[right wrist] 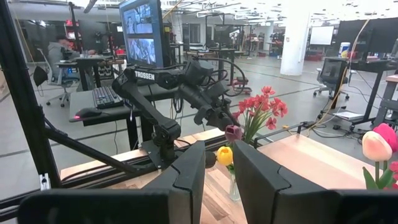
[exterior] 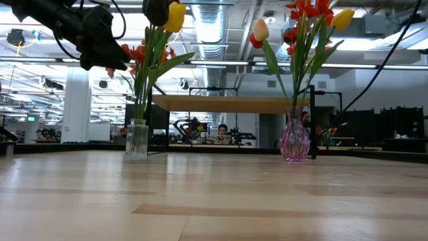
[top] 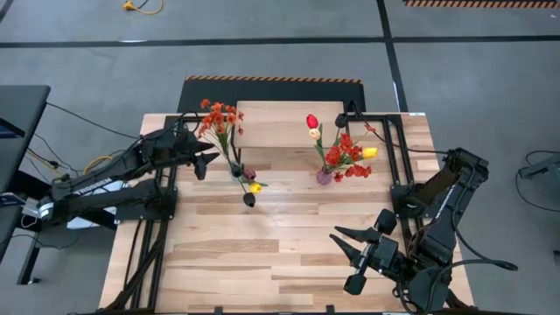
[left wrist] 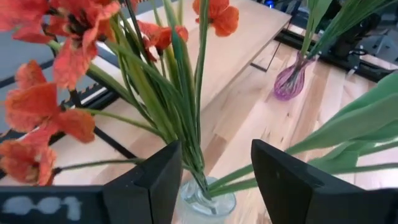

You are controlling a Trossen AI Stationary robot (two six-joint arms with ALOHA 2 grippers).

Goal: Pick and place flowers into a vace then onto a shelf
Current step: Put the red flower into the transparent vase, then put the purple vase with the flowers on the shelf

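Inspecting the left pincer [left wrist: 211, 180], we find its fingers apart, beside green flower stems [left wrist: 180, 112] above a clear vase [left wrist: 205, 202] on the bench [top: 262, 254].

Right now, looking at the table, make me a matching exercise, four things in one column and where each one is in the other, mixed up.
Things:
1. clear vase
2. pink vase
3. left gripper
4. right gripper

Places:
A. raised near the table's front right, holding nothing
B. on the tabletop right of centre, flowers in it
C. on the tabletop left of centre, flowers in it
D. up beside the red-orange blossoms above the clear vase

Pairs: 1-C, 2-B, 3-D, 4-A
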